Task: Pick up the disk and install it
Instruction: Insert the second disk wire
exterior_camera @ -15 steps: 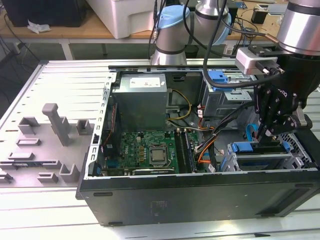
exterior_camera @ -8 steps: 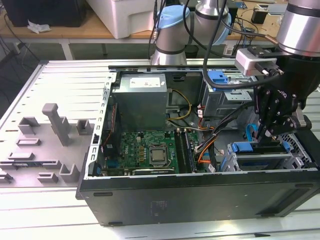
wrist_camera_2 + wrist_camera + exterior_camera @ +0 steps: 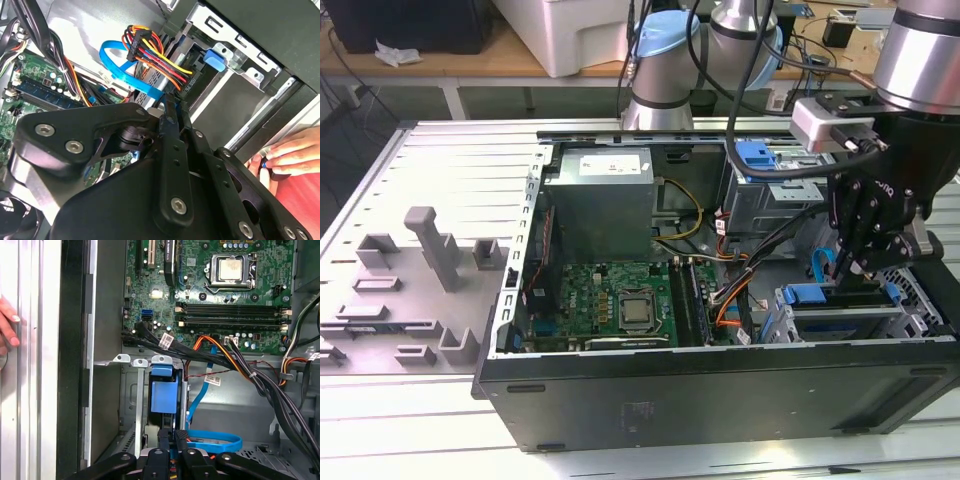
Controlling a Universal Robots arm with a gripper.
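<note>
The disk (image 3: 818, 295) sits in the drive cage (image 3: 790, 325) at the case's front corner, on the exterior view's right, with its blue carrier rail facing up. In the first wrist view the same blue carrier (image 3: 163, 396) stands in the cage slot. My gripper (image 3: 853, 268) reaches down into the cage with its black fingers (image 3: 181, 440) closed on the disk's top edge. In the second wrist view the fingertips (image 3: 169, 107) are beside a blue flat cable (image 3: 120, 70). The disk's label is hidden.
The open computer case (image 3: 720, 385) holds a motherboard (image 3: 610, 300), a grey power-supply box (image 3: 600, 205) and a second cage with a blue latch (image 3: 756, 155). Coloured cable bundles (image 3: 155, 55) run close to the fingers. A person's hand (image 3: 292, 150) is beyond the case, across a strip of table.
</note>
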